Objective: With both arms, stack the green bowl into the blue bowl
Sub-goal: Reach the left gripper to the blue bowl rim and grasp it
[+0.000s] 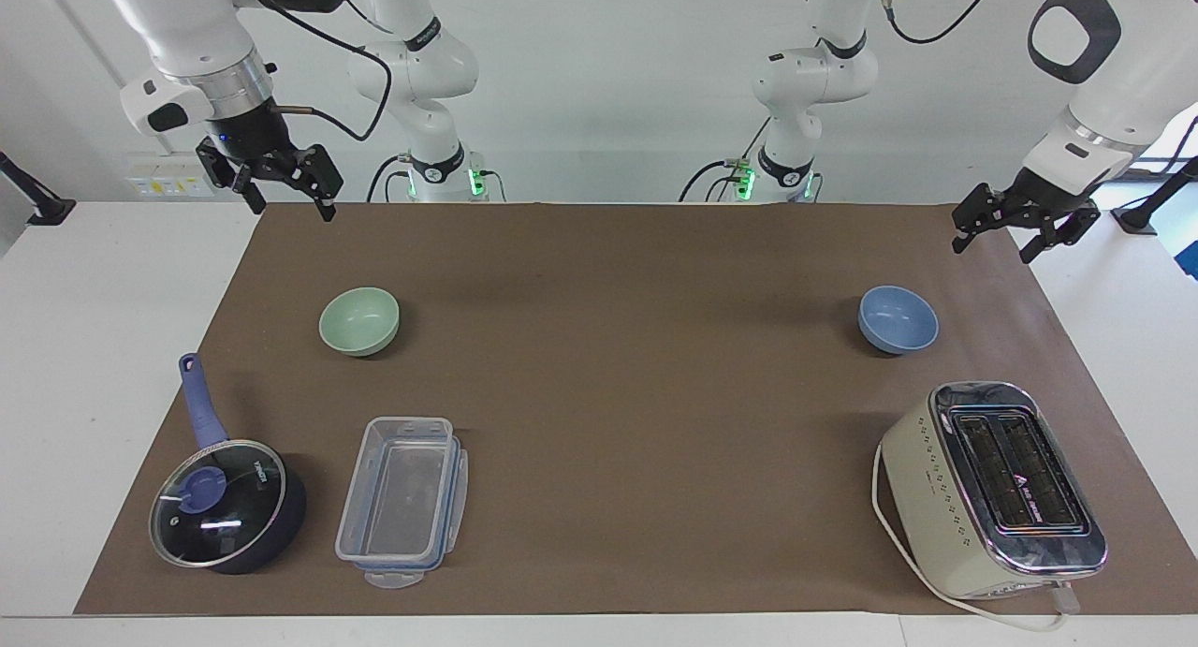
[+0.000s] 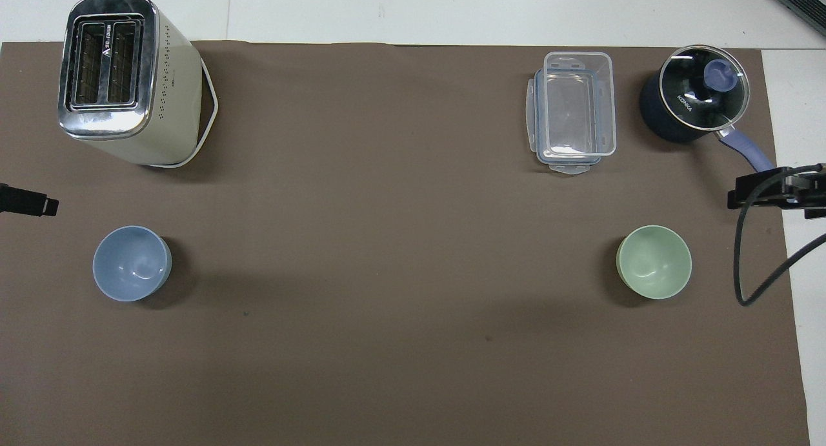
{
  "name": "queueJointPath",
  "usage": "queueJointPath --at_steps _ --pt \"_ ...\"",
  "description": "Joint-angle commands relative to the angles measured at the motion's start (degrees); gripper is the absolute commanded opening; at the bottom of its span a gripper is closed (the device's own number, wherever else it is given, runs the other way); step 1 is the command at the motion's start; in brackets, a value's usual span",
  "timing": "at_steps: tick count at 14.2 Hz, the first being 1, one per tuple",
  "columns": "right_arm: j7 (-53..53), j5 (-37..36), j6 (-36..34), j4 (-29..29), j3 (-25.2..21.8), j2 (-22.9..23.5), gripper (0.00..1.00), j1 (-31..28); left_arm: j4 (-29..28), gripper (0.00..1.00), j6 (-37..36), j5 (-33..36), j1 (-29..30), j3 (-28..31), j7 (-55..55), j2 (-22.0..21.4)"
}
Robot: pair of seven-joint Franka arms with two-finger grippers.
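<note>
The 2 arms rise from their bases at the robots' edge of the table, each with its claw up in the air and holding nothing. The right gripper (image 1: 290, 194) hangs over the edge of the brown mat (image 1: 618, 366) at the right arm's end, fingers spread apart. The left gripper (image 1: 996, 240) hangs over the mat's edge at the left arm's end, pointing down, its fingers also parted and released.

Next out from the robots, the 2 bowls sit upright on the mat, well apart from each other and roughly level in one row. The green bowl (image 1: 359, 320) is toward the right arm's end, and the blue bowl (image 1: 898, 318) toward the left arm's end. Neither bowl is touched by a gripper, and both are empty inside.

Farthest from the robots stand 3 other things. A dark blue saucepan (image 1: 227, 504) with a glass lid sits at the right arm's end, its handle pointing back toward the robots. Just beside it lies a clear plastic box (image 1: 402, 502) with its lid tucked beneath. At the left arm's end stands a cream toaster (image 1: 992, 488) with 2 slots, its white cord looping round its base
</note>
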Motion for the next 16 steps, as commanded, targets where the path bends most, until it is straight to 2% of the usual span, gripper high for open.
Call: queueJointPath --at_steps 1,5,10,12,16 --pt "-0.58 -0.11 -0.33 -0.43 0.11 -0.64 1.0 -0.33 -5.48 1.0 5.27 -2.14 3.03 -0.45 6.09 -0.62" --pt "-0.58 -0.11 -0.33 -0.43 0.11 -0.64 1.0 -0.33 -10.05 1.0 10.11 -4.87 6.01 -0.54 12.68 1.65" --pt "-0.49 -0.11 -0.33 -0.43 0.11 -0.64 1.0 -0.33 -12.52 1.0 11.52 -9.7 10.76 -0.54 22.17 6.31" --pt "-0.58 -0.11 -0.33 -0.43 0.11 -0.64 1.0 -0.33 -15.15 1.0 15.11 -9.88 11.47 -0.54 23.42 7.19" --pt "-0.58 -0.11 -0.33 -0.43 0.11 -0.64 1.0 -0.33 -16.13 1.0 16.36 -11.11 13.31 -0.54 25.18 10.27"
